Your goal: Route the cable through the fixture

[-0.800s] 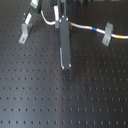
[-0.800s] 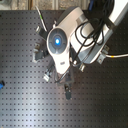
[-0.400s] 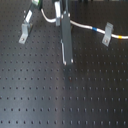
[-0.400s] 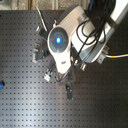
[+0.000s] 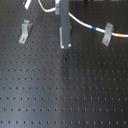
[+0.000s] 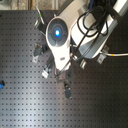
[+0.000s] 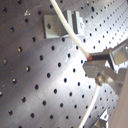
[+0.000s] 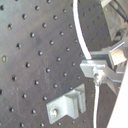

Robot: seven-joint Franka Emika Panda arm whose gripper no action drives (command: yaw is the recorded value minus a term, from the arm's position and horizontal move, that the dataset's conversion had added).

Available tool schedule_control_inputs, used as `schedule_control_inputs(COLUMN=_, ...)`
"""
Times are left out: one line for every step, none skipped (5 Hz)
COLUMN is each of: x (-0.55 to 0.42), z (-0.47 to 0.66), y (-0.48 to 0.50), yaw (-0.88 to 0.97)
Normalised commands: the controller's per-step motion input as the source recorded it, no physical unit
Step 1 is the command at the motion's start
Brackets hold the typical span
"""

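claw (image 7: 95, 62) clamped on white cable (image 7: 67, 27)

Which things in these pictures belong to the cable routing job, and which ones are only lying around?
Belong to the job:
- the cable, white with blue and yellow bands
- the right bracket, cable running at it
- the left bracket
- the gripper, at the cable

Only lying around:
- a small blue object at the second exterior view's left edge
- the perforated board underneath

You had a matt black perforated metal bench (image 5: 45, 95), dull grey brushed-metal bracket fixtures (image 7: 52, 26), and a smooth, slightly glossy white plastic-sheathed cable (image 7: 70, 31).
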Motion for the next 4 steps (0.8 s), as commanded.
schedule_control_inputs(x=0.026, z=-0.08, y=0.174, yaw=0.64)
schedule_control_inputs(x=0.079, z=-0.08, y=0.146, yaw=0.70)
schedule_control_inputs(x=0.070, z=-0.09, y=0.116, yaw=0.73)
schedule_control_inputs(x=0.045, z=-0.11, y=0.107, yaw=0.76)
